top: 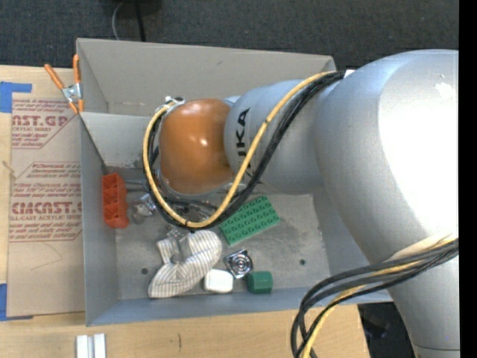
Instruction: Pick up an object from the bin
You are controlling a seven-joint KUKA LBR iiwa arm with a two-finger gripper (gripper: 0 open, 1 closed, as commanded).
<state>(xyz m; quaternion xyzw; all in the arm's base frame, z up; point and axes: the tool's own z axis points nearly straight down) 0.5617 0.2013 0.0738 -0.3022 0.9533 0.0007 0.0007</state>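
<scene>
Just beside the pincer (pixel 174 234), grip untellable: a crumpled pale checked cloth (pixel 188 264).

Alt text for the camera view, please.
The KUKA arm, wrist under an orange cover, reaches down into the grey bin from the right. Around it lie an orange brick, a green studded plate, a checked cloth, a white block and a small green cube.

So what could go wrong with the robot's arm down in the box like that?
1. The orange cover hides what lies under the wrist, so the grab may miss.
2. The crumpled cloth lies right beside the white block and the shiny metal piece; lifting it might drag those along.
3. The cable loop hangs close to the green studded plate and might catch it.
</scene>
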